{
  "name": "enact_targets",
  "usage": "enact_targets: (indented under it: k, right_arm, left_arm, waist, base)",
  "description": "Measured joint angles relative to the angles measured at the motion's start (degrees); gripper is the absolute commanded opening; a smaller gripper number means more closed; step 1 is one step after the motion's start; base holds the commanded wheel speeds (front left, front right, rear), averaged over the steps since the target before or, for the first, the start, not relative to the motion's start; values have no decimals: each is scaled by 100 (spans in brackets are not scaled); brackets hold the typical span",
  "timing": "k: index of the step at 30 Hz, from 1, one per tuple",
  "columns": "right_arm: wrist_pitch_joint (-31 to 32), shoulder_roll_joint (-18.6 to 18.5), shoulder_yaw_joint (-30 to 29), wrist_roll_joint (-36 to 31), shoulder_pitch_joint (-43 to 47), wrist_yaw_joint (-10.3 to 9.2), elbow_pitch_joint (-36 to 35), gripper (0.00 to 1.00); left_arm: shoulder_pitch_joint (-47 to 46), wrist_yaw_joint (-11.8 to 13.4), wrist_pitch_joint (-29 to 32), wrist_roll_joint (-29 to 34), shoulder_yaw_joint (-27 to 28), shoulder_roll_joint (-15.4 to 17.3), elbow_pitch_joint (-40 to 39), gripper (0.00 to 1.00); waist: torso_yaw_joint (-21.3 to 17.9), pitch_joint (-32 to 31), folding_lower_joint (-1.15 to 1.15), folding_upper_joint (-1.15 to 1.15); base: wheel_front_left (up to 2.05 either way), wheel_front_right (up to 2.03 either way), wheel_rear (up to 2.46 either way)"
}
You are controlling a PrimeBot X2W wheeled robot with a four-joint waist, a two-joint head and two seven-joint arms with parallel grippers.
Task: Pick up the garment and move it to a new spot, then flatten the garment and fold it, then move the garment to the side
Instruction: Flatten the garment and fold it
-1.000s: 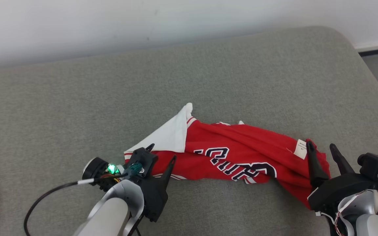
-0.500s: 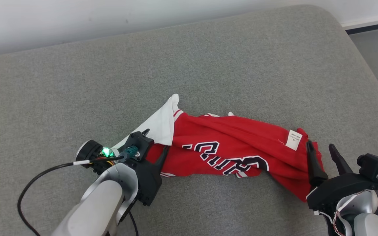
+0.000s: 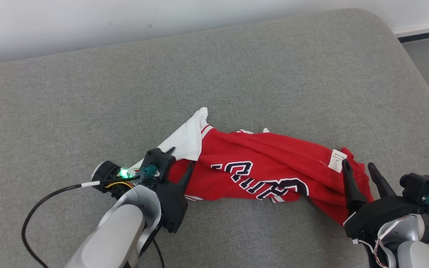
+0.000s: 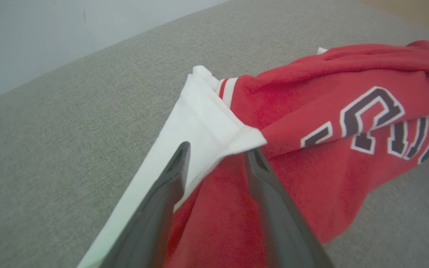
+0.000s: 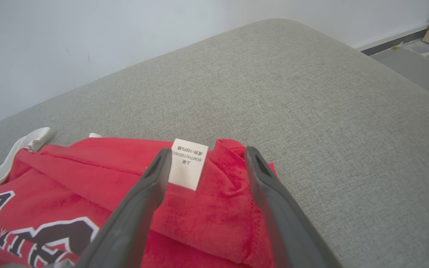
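Jaws parted, both over crumpled red garment [image 3: 274, 152]

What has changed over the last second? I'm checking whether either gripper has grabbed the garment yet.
The left gripper edged slightly further onto the white end of the garment. Most of the apparent shift is the head camera moving. Nothing was gripped or let go. The right gripper stays by the label, both grippers stay open, and the garment stays bunched on the cushion.
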Motion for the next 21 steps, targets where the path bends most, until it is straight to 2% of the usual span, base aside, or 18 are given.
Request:
enact_targets:
  k: [1,2,5,10,21]
  right_arm:
    - [1,-1,7,0,-7,0,-5,100]
    - [2,0,8,0,-18,0,-12,100]
    - [27,0,-14,0,-44,0,-41,100]
    - [172,0,-156,-5,-108,0,-98,100]
    - [1748,-4,-802,-348,-273,0,-258,100]
  left_arm:
    - [-5,0,-13,-30,-8,-26,11,29]
    - [-14,0,-46,-36,-10,-46,20,0]
    - [-85,8,-155,-87,26,-104,20,0]
    - [-101,177,-359,-190,174,-131,-66,0]
    - [326,308,-443,-233,16,-232,-505,0]
  waist:
    - [5,8,0,0]
    - [11,19,0,0]
    - [42,54,0,0]
    - [111,110,0,0]
    - [321,282,0,0]
  base:
    - [0,0,0]
    - [0,0,0]
    - [0,0,0]
    - [0,0,0]
    - [0,0,0]
